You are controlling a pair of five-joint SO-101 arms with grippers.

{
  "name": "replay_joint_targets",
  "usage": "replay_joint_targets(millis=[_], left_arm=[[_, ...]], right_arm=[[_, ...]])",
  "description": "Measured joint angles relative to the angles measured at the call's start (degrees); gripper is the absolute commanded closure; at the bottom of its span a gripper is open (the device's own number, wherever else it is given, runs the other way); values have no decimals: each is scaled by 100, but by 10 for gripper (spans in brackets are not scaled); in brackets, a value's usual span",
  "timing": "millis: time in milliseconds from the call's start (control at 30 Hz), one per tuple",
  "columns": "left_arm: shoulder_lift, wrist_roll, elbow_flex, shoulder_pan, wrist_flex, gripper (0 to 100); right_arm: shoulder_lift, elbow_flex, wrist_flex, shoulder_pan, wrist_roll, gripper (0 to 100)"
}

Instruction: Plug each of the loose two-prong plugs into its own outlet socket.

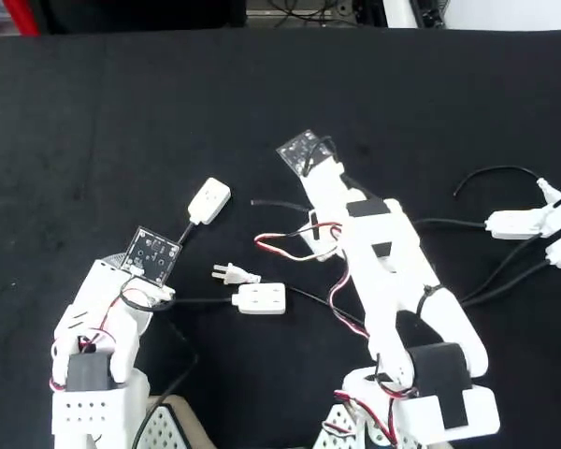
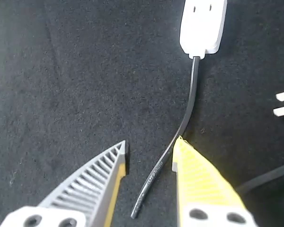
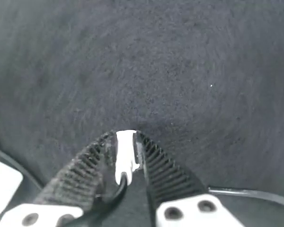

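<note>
Pincers — left gripper (image 2: 151, 143) splayed astride socket cord (image 2: 193, 90) | right gripper (image 3: 126, 138) clamped on white plug (image 3: 124, 158)

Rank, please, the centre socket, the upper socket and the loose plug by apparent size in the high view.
Largest: centre socket and upper socket, too alike to separate.
Smallest: loose plug, clearly smaller than either.
</note>
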Motion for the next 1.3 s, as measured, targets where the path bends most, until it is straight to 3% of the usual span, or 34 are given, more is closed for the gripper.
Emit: replay_joint_targets(millis=[367,533,1300], left_arm=[[0,0,0,0,0,830],[0,0,0,0,0,830],[0,0,0,0,0,830]], right_arm=[[0,-53,290,0,457,980],[0,-62,422,0,545,907],[9,-18,484,44,659,986]])
